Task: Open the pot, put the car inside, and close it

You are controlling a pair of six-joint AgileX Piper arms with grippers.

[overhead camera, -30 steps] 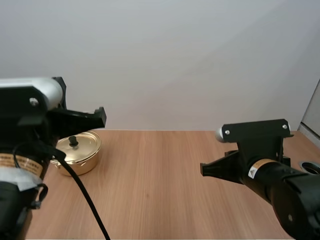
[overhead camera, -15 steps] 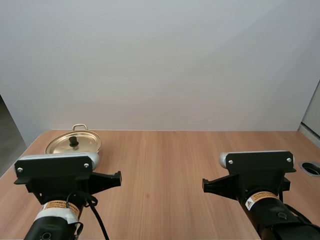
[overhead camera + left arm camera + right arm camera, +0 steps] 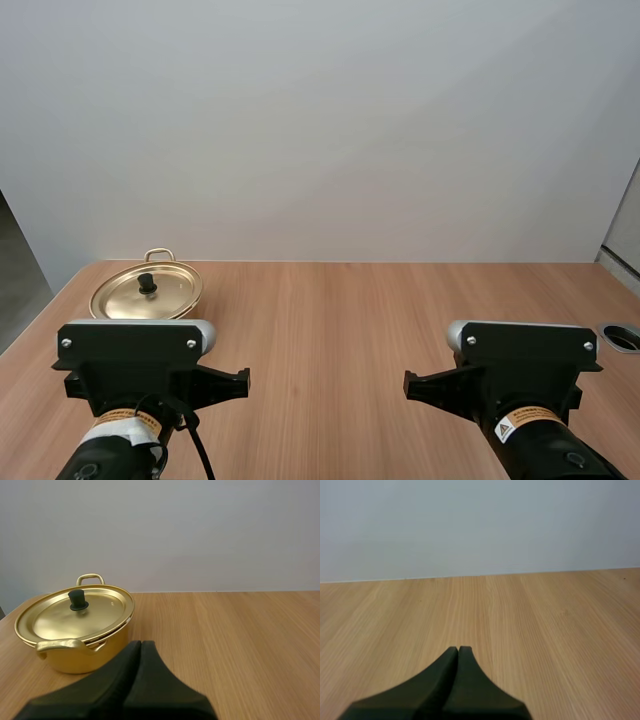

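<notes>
Pot [image 3: 146, 292] sits at the far left of the worktop [image 3: 340, 320], lid [image 3: 75, 612] on, just ahead of the left gripper [image 3: 140, 644]. Both sets of fingers are clenched on nothing, with the right gripper [image 3: 458, 649] over bare wood. Imo the job looks done: no car is left out and the lid is on, so both arms can stay drawn back at rest.

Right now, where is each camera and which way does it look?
High view: behind and above; looks down over table, pot, left arm, right arm.
Left wrist view: on left arm; faces pot; shut left hand shows.
Right wrist view: on right arm; faces along table; shut right hand shows.
High and left wrist share the pot.
</notes>
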